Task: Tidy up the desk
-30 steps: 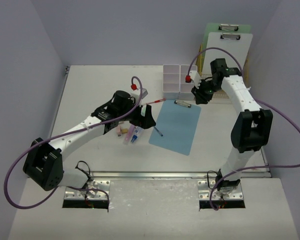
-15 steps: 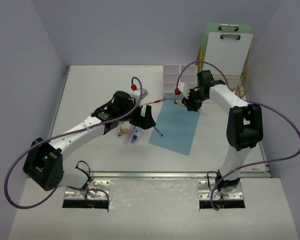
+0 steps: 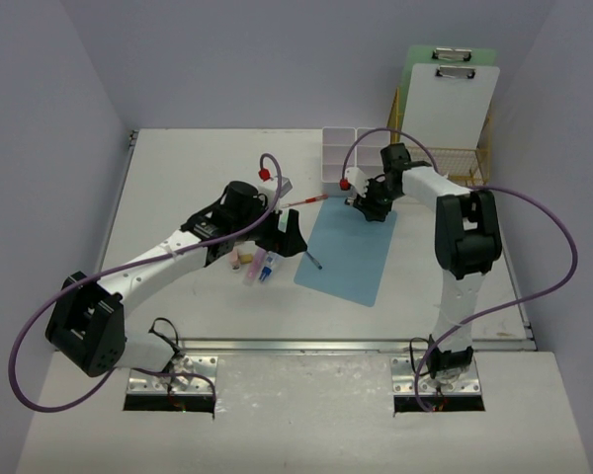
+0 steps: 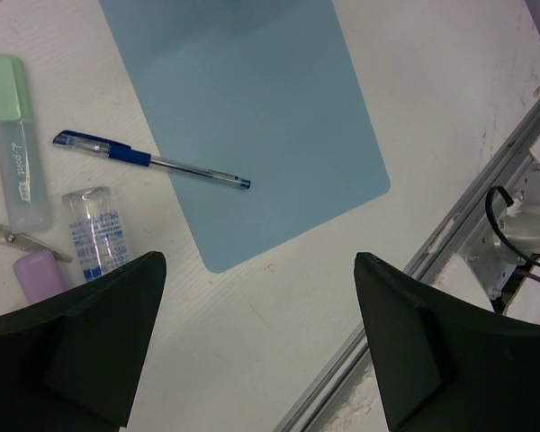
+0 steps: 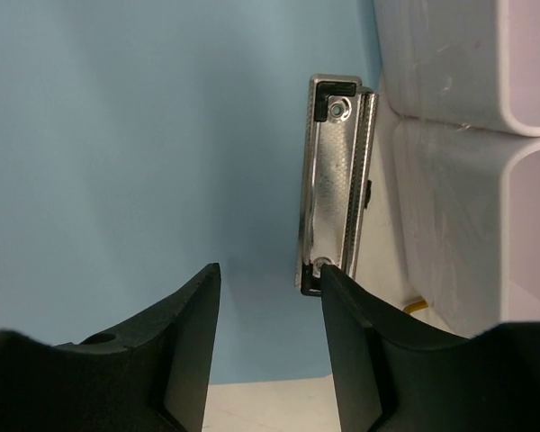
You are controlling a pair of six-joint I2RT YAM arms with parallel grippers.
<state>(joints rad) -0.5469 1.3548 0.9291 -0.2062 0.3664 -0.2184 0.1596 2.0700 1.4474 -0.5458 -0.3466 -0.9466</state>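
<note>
The white desk [image 3: 178, 168] holds a blue clipboard [image 3: 348, 252] at its middle, metal clip [image 5: 335, 180] toward the back. My right gripper [image 3: 369, 205] is open and empty, low over the clipboard's top end. In the right wrist view [image 5: 270, 274] its jaws straddle the blue board beside the clip's end. My left gripper [image 3: 282, 237] is open and empty, just left of the clipboard. In the left wrist view [image 4: 261, 261] it hovers above bare desk near the board's corner [image 4: 243, 117]. A blue pen [image 4: 153, 160] lies across the board's left edge.
A green highlighter [image 4: 16, 135], a clear tube [image 4: 94, 229] and a purple piece [image 4: 40, 274] lie left of the pen. A red pen [image 3: 301, 200] lies nearby. The white organizer [image 3: 348, 158] stands behind the clip. The gold rack [image 3: 455, 163] holds two clipboards [image 3: 453, 104]. A metal rail [image 3: 316, 345] lines the near edge.
My right arm has come down to the clip end of the blue clipboard. The left arm has not moved.
</note>
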